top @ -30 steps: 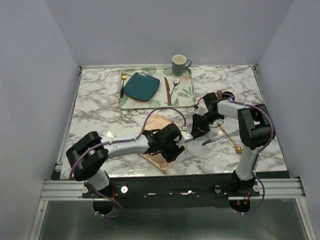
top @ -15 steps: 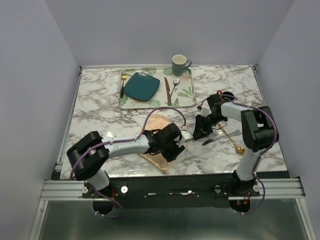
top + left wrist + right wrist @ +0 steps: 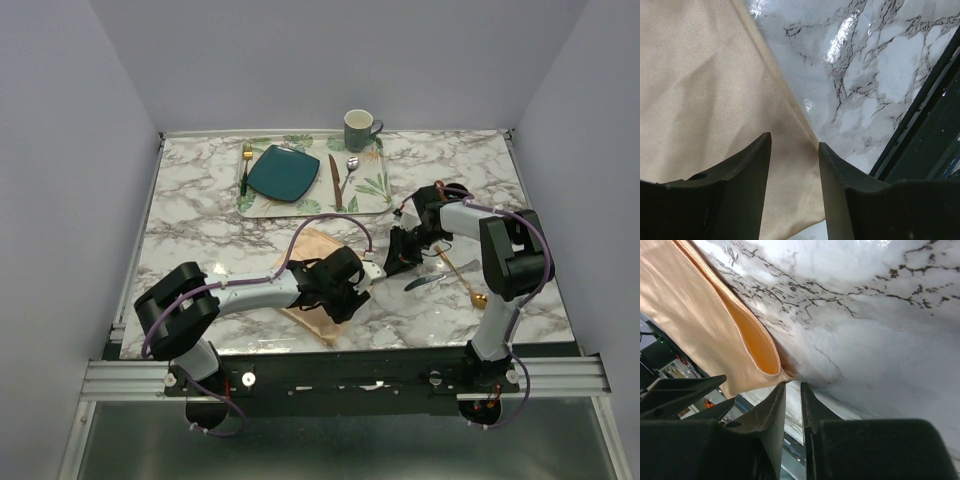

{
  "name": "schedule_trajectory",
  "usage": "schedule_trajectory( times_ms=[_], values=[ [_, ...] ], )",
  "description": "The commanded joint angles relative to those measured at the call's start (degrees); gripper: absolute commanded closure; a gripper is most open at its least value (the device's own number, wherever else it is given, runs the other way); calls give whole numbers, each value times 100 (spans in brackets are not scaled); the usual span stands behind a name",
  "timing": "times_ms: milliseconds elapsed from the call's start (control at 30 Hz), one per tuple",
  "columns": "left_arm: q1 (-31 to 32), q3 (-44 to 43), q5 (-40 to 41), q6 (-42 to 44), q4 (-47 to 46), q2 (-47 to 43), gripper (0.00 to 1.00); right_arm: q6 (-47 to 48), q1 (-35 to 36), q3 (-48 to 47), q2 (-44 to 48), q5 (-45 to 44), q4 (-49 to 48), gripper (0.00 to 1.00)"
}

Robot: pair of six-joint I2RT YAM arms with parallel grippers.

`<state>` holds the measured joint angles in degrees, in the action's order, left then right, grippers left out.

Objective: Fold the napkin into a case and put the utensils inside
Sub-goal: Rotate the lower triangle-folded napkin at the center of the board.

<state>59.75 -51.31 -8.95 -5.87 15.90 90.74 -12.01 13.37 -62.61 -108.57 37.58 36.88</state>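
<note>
Our left gripper [image 3: 792, 142] stands parted over the peach-tan cloth napkin [image 3: 705, 90], which lies near the white marble table's [image 3: 200, 220] front edge. We should pin it flat. Our right gripper [image 3: 793, 386], jaws nearly together, meets the napkin's corner, but we cannot tell whether it pinches cloth. The silver-grey table knife [image 3: 425, 282] and slim gold spoon [image 3: 458, 275] lie to the right. From above, the arms hide much of the napkin.

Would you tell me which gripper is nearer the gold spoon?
Right. The right gripper sits just left of the spoon, beside the knife; the left gripper is farther left, over the napkin.
</note>
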Motion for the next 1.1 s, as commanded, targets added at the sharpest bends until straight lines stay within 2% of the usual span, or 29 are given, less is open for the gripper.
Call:
schedule_trajectory(
  times_ms=[0, 267, 600, 700, 833, 1067],
  values=[
    [37, -81, 69, 24, -70, 84, 46, -108, -27, -111, -173, -50, -181, 73],
    [55, -37, 51, 68, 44, 111, 50, -179, -27, -155, -208, 39, -234, 73],
    [177, 59, -46, 121, 150, -21, 49, -109, -27, -146, -252, -102, -208, 74],
    [195, 86, -10, 130, 211, -56, 53, -82, -27, -146, -261, -155, -190, 74],
    [204, 139, 25, 130, 264, -135, 62, -82, -27, -129, -287, -155, -190, 74],
    [230, 147, -19, 165, 379, -214, 71, -73, -27, -173, -331, -181, -182, 74]
  ],
)
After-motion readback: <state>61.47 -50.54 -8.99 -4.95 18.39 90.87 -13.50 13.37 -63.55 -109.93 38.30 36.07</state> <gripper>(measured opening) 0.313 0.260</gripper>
